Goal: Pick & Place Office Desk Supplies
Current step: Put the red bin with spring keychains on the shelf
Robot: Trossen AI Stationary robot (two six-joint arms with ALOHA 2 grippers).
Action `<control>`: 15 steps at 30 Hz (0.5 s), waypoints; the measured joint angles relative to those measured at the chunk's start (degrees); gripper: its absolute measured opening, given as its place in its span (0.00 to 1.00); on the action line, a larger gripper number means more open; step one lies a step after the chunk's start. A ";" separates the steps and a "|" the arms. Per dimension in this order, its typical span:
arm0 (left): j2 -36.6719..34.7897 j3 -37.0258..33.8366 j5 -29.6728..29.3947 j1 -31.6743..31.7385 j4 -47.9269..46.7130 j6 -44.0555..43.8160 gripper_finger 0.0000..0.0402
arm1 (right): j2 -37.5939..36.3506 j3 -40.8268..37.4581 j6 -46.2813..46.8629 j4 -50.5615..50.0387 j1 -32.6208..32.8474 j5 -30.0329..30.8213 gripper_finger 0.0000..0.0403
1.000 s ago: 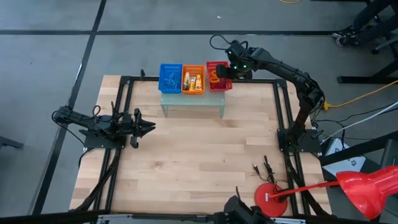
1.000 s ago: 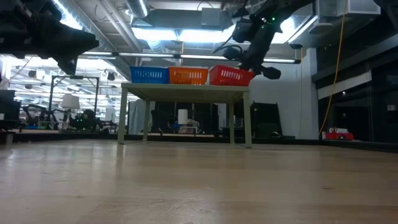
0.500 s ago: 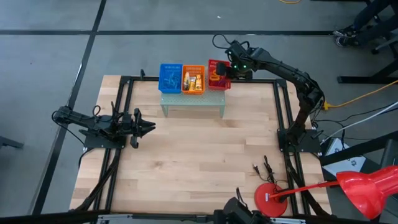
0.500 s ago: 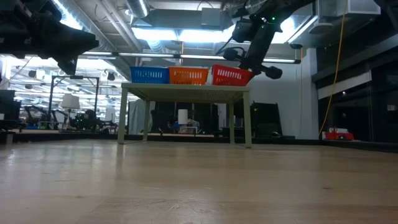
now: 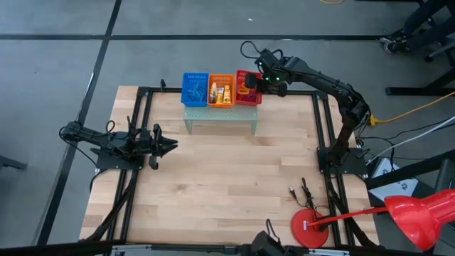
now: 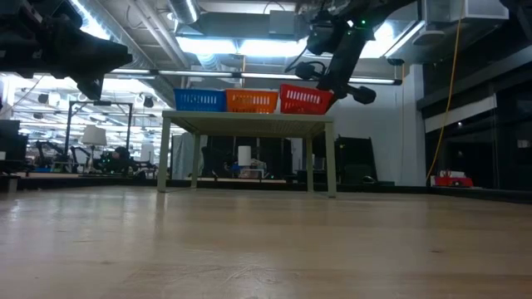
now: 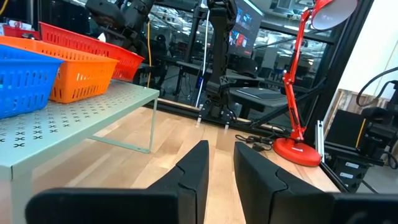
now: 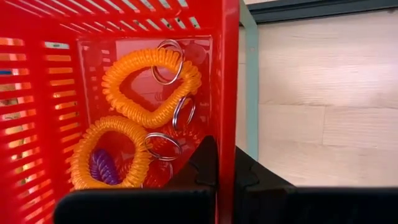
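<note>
No legible text, label, brand, number or sign anywhere.

Two black, slender, multi-jointed arms. Right arm (image 5: 334,89): green indicator light near wrist, black cable looping off wrist, bulky black base. Left arm (image 5: 106,141): cable loop at rear. Left gripper (image 7: 221,177): matte black, blocky, angular fingers.
</note>
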 joint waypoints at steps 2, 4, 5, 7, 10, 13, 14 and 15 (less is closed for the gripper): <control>0.00 -0.01 0.00 0.00 0.00 0.00 0.18 | 0.00 0.00 0.14 -0.02 0.17 -0.11 0.00; 0.00 -0.01 0.00 0.00 0.00 0.00 0.18 | 0.00 0.00 0.14 -0.28 0.39 -0.17 0.00; 0.00 -0.01 0.01 -0.01 0.00 0.00 0.18 | 0.00 0.00 0.15 -0.48 0.51 -0.20 0.00; 0.00 -0.01 0.00 0.00 0.00 0.00 0.18 | 0.00 0.00 0.16 -0.88 0.62 -0.40 0.00; 0.00 0.00 0.00 -0.01 0.00 0.00 0.18 | 0.00 0.00 0.13 -0.87 0.62 -0.37 0.00; 0.00 -0.01 0.01 -0.01 0.00 0.00 0.18 | 0.00 0.00 0.17 -0.88 0.62 -0.23 0.00; 0.00 -0.01 0.00 -0.01 0.00 0.00 0.18 | 0.00 0.00 0.21 -0.87 0.62 -0.14 0.00; 0.00 -0.01 0.01 -0.02 0.00 0.00 0.18 | 0.00 0.00 0.26 -0.89 0.64 -0.17 0.00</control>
